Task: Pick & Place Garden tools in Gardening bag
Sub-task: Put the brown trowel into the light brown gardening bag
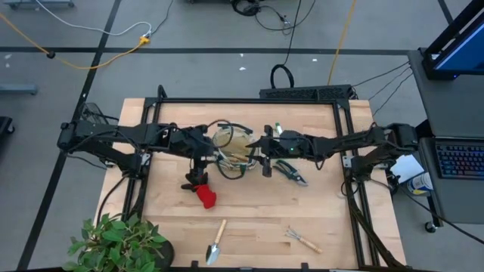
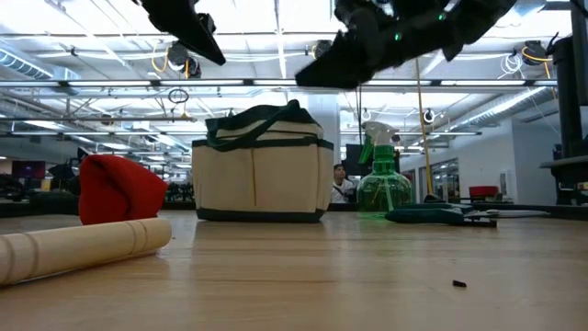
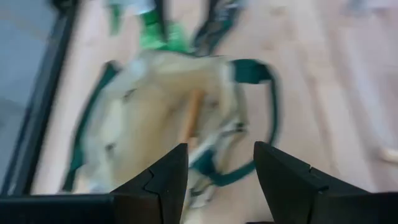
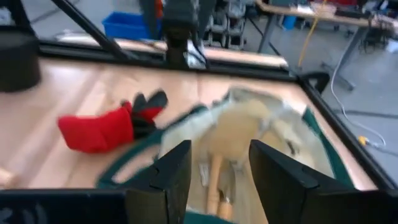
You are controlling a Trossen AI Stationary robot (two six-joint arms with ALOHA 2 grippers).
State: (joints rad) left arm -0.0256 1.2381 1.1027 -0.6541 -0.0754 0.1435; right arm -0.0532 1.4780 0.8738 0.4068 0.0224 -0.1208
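Beige bag (image 1: 233,148) stood mid-table; no legible writing showed on anything. Left gripper (image 3: 216,180) hung above the bag, fingers spread apart, empty. Right gripper (image 4: 214,171) hung above the bag as well, fingers parted, empty. A wooden handle (image 4: 216,180) lay inside the bag. Glove (image 1: 205,196), shears (image 1: 291,171) and bottle (image 2: 381,175) lay beside the bag; trowel (image 1: 216,242) and fork (image 1: 302,239) lay well apart from it.

The wooden bench (image 1: 318,215) carries a beige bag (image 1: 233,147), red glove (image 1: 204,196), spray bottle (image 2: 380,179), shears (image 1: 291,172), trowel (image 1: 216,242), fork (image 1: 302,239) and potted plant (image 1: 113,242).
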